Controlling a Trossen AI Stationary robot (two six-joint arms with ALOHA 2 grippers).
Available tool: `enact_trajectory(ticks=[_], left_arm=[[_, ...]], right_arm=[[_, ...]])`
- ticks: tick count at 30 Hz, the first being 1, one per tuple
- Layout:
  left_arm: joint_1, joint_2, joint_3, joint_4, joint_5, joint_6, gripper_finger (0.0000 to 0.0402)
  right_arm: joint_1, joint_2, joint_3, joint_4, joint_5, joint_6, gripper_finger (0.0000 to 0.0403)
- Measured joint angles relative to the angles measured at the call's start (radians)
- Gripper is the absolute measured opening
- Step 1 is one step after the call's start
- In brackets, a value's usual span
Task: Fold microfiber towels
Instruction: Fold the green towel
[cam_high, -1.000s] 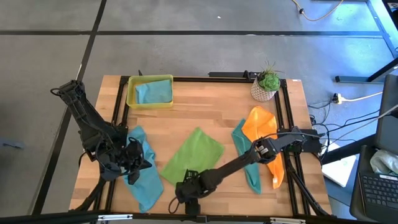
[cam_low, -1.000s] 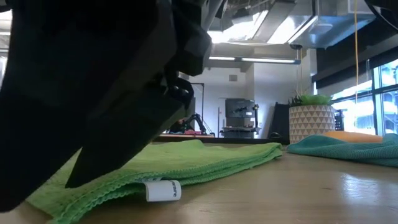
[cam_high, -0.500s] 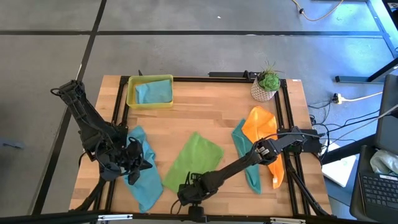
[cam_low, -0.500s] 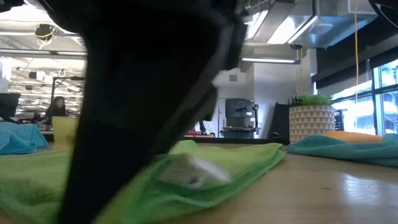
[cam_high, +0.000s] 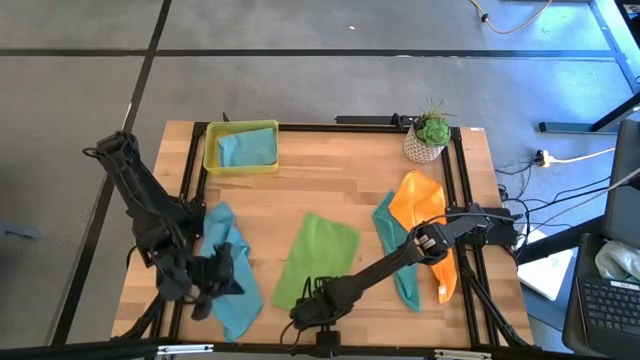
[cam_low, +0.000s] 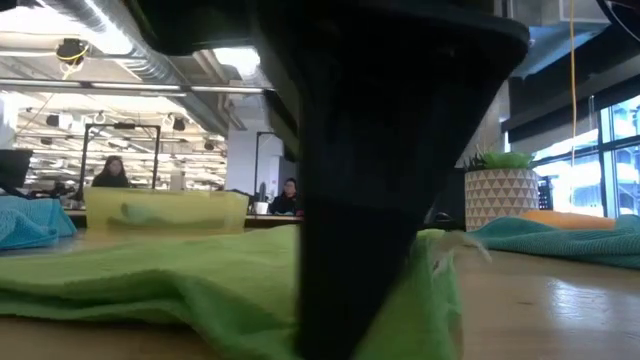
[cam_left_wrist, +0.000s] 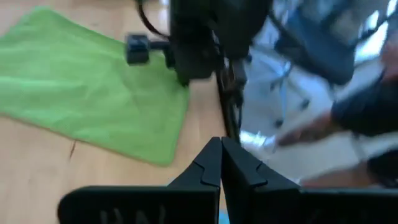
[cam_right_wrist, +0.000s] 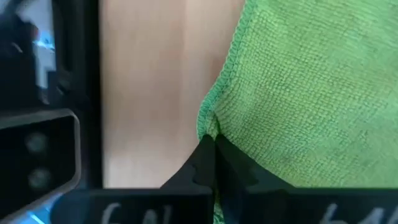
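A lime green microfiber towel (cam_high: 318, 255) lies spread at the table's middle near side. My right gripper (cam_high: 300, 308) is shut on it at its near end and shows as a dark mass in the low view (cam_low: 380, 200). My left gripper (cam_high: 228, 286) is shut, with nothing between its fingers (cam_left_wrist: 221, 149). It stands over a light blue towel (cam_high: 232, 262) lying at the near left. A teal towel (cam_high: 393, 250) and an orange towel (cam_high: 425, 212) lie bunched at the right. Another light blue towel (cam_high: 246, 147) lies in the tray. My right gripper pinches the green towel's hemmed near edge (cam_right_wrist: 214, 121) between its two fingertips, coming from above and pointing steeply down. The pinched edge (cam_low: 435, 265) is raised off the wood. The rest of the towel (cam_low: 180, 285) lies on the table.
A yellow-green tray (cam_high: 212, 160) stands at the far left. A potted plant (cam_high: 430, 135) stands at the far right corner. Bare wood lies between the tray and the plant. People sit in the room beyond the table.
My right gripper has taken hold of the green towel's near edge and raised it a little, drawing that end toward the table's right; the far part has stayed flat. My left gripper has gone toward the table's near edge and rolled about its own line.
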Motion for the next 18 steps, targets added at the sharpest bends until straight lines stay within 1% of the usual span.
enact_trajectory(ticks=[5, 7, 11, 13, 18], left_arm=[[-0.002, 0.078, 0.0, 0.001, 0.052, 0.115, 0.0005], [-0.002, 0.112, 0.0, 0.017, 0.055, 0.15, 0.0016], [-0.001, 0.182, 0.0, 0.073, 0.055, 0.22, 0.0043], [-0.001, 0.204, 0.0, 0.108, 0.055, 0.216, 0.0054], [-0.002, 0.208, 0.0, 0.131, 0.049, 0.098, 0.0062]], right_arm=[[-0.001, -0.028, -0.005, -0.043, 0.026, 0.0, 0.0003], [-0.002, -0.038, -0.005, -0.041, 0.029, 0.001, 0.0003], [-0.003, -0.063, -0.003, -0.031, -0.007, 0.015, 0.0002], [-0.003, -0.074, -0.003, -0.033, -0.012, 0.036, 0.0002], [-0.003, -0.132, -0.001, -0.012, 0.016, 0.047, 0.0001]])
